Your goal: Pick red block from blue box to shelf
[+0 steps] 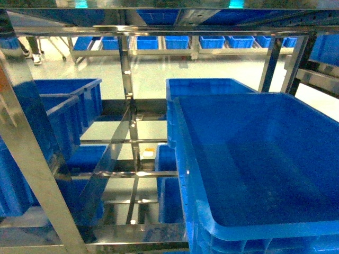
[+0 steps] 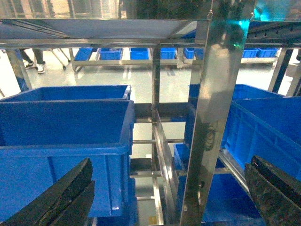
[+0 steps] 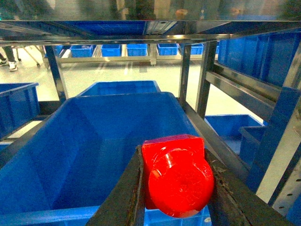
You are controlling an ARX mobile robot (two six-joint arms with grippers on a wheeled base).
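Right pincer point(image 3: 176, 190): closed on glossy red plastic block point(image 3: 175, 176), above large blue plastic box point(image 3: 70, 155).
Left pincer point(image 2: 169, 193): wide open, empty.
Done: block lifted.
Left: placement on steel shelf point(image 1: 132, 173).

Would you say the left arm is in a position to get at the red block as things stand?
Probably not. The red block is already clamped in the right gripper above the blue box, while the open left gripper faces a steel shelf upright that stands between it and that side.
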